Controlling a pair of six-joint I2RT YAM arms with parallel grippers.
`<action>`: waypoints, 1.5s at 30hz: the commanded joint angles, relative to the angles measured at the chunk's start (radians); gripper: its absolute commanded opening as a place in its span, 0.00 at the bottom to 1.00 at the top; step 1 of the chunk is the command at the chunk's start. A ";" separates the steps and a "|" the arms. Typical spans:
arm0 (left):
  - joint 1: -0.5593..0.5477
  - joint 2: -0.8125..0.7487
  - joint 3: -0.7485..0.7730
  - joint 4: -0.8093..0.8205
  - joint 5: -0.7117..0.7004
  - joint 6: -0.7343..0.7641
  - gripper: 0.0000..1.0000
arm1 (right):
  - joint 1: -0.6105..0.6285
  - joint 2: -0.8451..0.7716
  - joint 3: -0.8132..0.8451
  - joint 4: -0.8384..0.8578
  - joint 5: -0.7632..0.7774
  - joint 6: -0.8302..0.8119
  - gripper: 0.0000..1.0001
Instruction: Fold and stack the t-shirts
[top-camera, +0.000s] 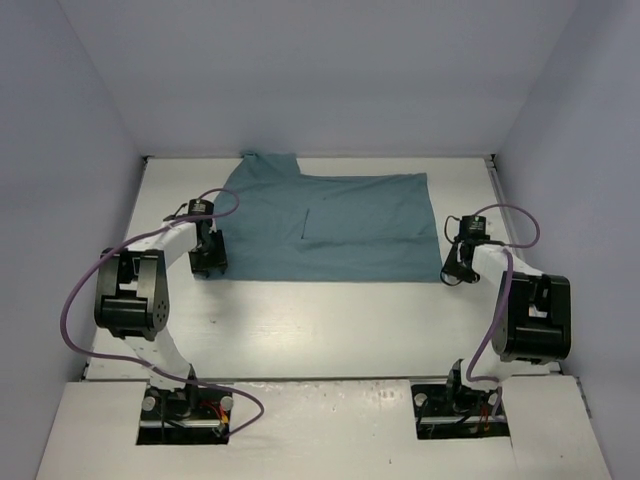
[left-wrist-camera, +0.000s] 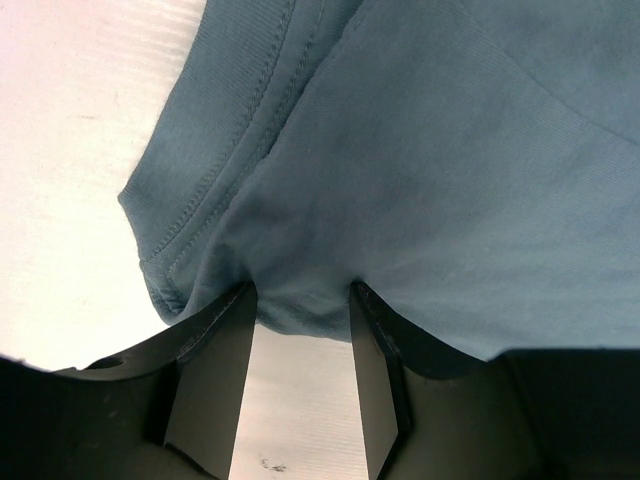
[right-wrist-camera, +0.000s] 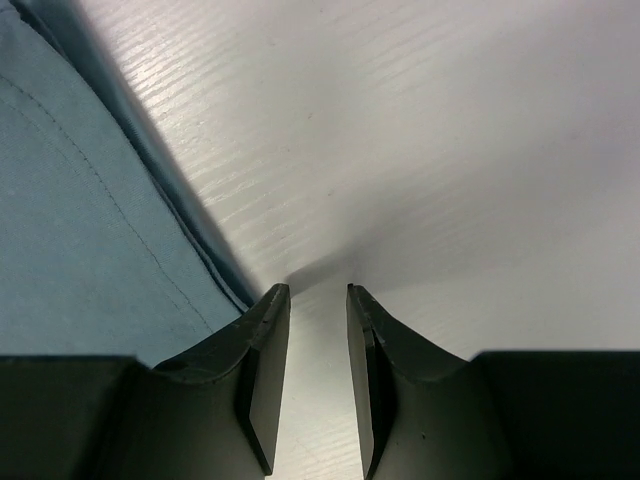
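Note:
The teal t-shirt lies flat on the far half of the white table, one sleeve pointing to the back left. My left gripper is at its near left corner. In the left wrist view the gripper is open, with the shirt's hemmed edge bunched at and between the fingertips. My right gripper is at the near right corner. In the right wrist view it is open by a narrow gap over bare table, with the shirt's hem just left of the left finger.
The white table is closed in by pale walls at the back and on both sides. Purple cables loop from both arms. The arm bases stand at the near edge.

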 joint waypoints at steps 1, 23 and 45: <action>0.015 -0.070 -0.051 -0.057 -0.039 0.017 0.39 | 0.005 -0.057 0.009 -0.018 0.030 0.019 0.27; 0.017 -0.069 -0.033 -0.071 -0.035 0.008 0.39 | 0.176 0.009 0.053 0.032 -0.067 -0.014 0.27; 0.044 -0.345 -0.096 -0.198 0.093 -0.049 0.43 | 0.166 -0.262 0.055 -0.201 -0.045 0.064 0.30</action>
